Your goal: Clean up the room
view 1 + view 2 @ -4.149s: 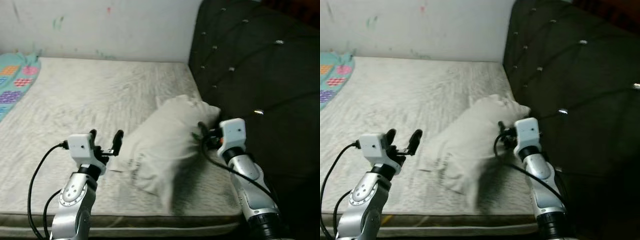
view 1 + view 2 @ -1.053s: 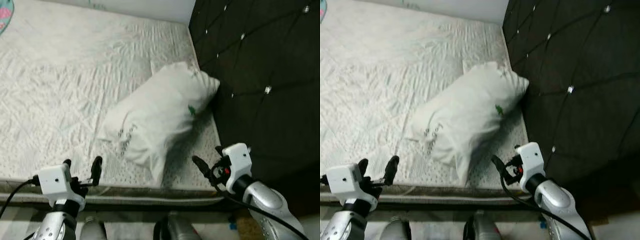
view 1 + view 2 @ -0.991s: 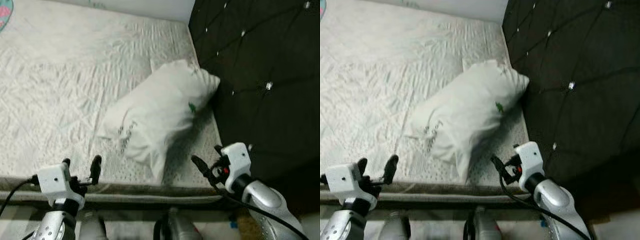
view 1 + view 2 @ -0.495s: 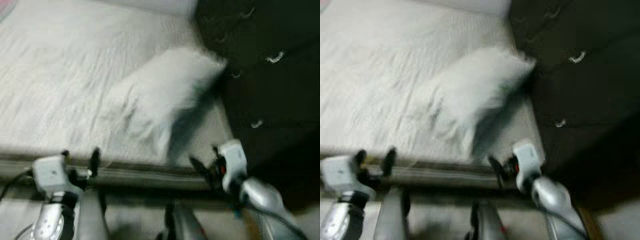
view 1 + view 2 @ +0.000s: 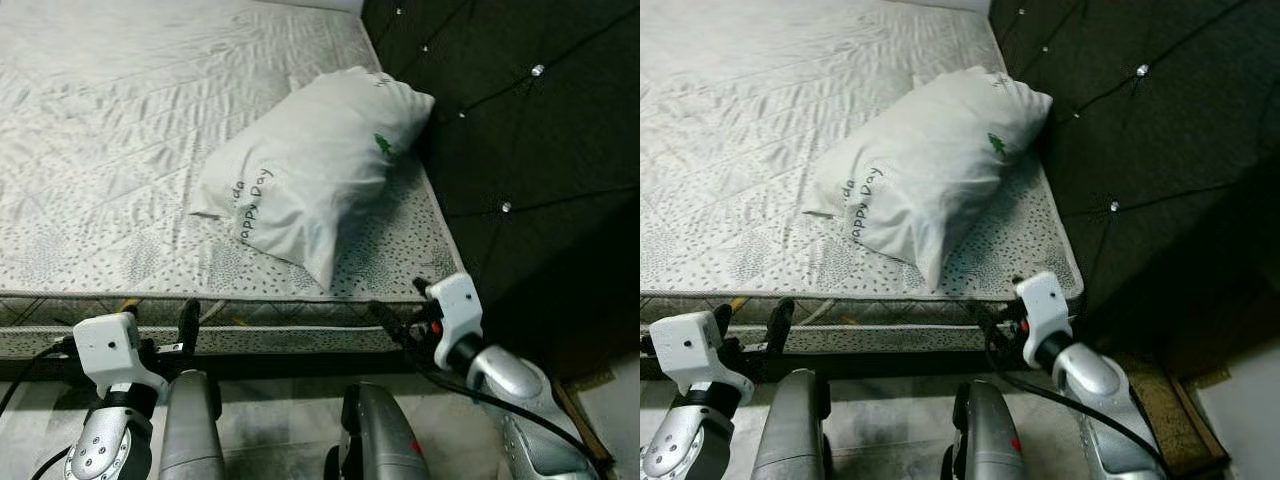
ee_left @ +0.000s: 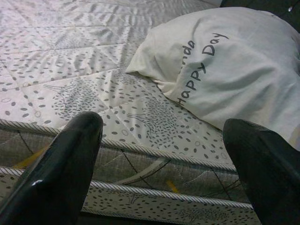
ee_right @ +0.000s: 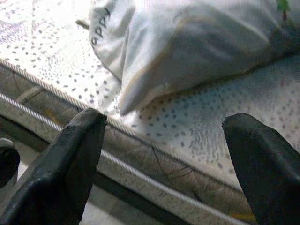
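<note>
Lying on the bed: one white pillow [image 5: 310, 165], printed "Happy Day" in grey with a small green mark near its far end. It rests slantwise on the mattress [image 5: 100, 180], far end against the dark tufted headboard [image 5: 500, 130], near end close to the mattress edge.

Mattress: pale, quilted, speckled grey, piped along its side; bare of bedding apart from the pillow and a colourful patchwork cloth at its far left.

Left hand [image 5: 160, 322]: low before the mattress side, well apart from the pillow, fingers spread wide, nothing held. In the left wrist view both black fingers [image 6: 61, 168] frame the mattress edge and the pillow's lettering.

Right hand [image 5: 400, 325]: near the mattress corner by the headboard, fingers [image 7: 70, 164] spread wide, nothing held, pointing toward the pillow's near end.

Floor [image 5: 890, 420]: grey, below the bed.
</note>
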### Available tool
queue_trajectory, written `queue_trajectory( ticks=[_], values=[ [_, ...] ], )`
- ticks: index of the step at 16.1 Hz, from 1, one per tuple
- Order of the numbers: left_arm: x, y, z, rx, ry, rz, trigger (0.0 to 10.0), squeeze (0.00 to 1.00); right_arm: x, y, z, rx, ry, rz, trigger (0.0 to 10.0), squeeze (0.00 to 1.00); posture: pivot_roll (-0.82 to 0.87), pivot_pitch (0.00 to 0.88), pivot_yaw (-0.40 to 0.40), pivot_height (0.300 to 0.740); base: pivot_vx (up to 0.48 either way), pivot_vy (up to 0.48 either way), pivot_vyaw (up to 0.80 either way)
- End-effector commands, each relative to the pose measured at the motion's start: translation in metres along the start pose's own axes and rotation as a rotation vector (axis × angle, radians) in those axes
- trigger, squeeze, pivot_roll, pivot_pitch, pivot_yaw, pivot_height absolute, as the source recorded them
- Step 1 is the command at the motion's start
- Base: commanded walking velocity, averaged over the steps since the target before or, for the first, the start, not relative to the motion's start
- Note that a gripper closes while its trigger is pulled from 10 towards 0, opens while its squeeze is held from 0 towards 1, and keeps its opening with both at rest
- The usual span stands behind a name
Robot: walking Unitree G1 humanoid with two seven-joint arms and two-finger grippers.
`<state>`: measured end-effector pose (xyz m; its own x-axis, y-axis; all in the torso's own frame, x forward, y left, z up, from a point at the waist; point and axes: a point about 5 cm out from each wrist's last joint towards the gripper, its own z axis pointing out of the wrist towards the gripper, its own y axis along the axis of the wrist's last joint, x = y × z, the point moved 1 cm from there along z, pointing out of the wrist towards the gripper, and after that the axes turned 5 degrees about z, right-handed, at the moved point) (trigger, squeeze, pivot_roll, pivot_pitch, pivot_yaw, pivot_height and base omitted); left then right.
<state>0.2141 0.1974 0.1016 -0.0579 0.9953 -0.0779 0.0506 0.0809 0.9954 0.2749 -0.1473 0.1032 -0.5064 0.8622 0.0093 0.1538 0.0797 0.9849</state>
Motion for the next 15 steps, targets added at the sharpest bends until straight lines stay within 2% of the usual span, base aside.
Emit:
queue_trajectory(
  ticks=[1,3,6,8,11,15],
  values=[
    [0.000,-0.002,0.001,0.006,0.000,0.002,10.0,0.00,-0.001,-0.002,0.000,0.013,0.013,-0.019,10.0,0.00,-0.05,0.166,-0.151,0.580,0.000,0.000,0.00],
    [0.000,-0.001,0.001,0.002,0.000,0.003,10.0,0.00,0.001,-0.001,0.003,0.007,0.019,-0.028,10.0,0.00,-0.04,0.156,-0.150,0.580,0.000,0.000,0.80],
    [0.001,0.000,0.003,-0.003,0.000,0.003,10.0,0.00,-0.002,0.001,0.009,-0.008,0.003,-0.005,10.0,0.00,-0.04,0.150,-0.147,0.580,0.000,0.000,0.00],
    [0.003,0.001,0.006,-0.004,0.006,0.010,10.0,0.00,-0.007,0.006,0.015,-0.033,-0.049,0.021,10.0,0.00,-0.04,0.151,-0.145,0.580,0.000,0.000,0.00],
    [0.004,0.005,0.017,-0.023,0.047,0.037,10.0,0.00,-0.016,0.011,0.028,-0.017,-0.159,0.077,10.0,0.00,-0.03,0.158,-0.140,0.580,0.000,0.000,0.00],
    [-0.009,0.016,0.033,-0.050,0.045,0.006,10.0,0.00,-0.015,0.018,0.054,-0.006,-0.248,0.145,10.0,0.00,-0.01,0.190,-0.129,0.580,0.000,0.000,0.00]
  ],
)
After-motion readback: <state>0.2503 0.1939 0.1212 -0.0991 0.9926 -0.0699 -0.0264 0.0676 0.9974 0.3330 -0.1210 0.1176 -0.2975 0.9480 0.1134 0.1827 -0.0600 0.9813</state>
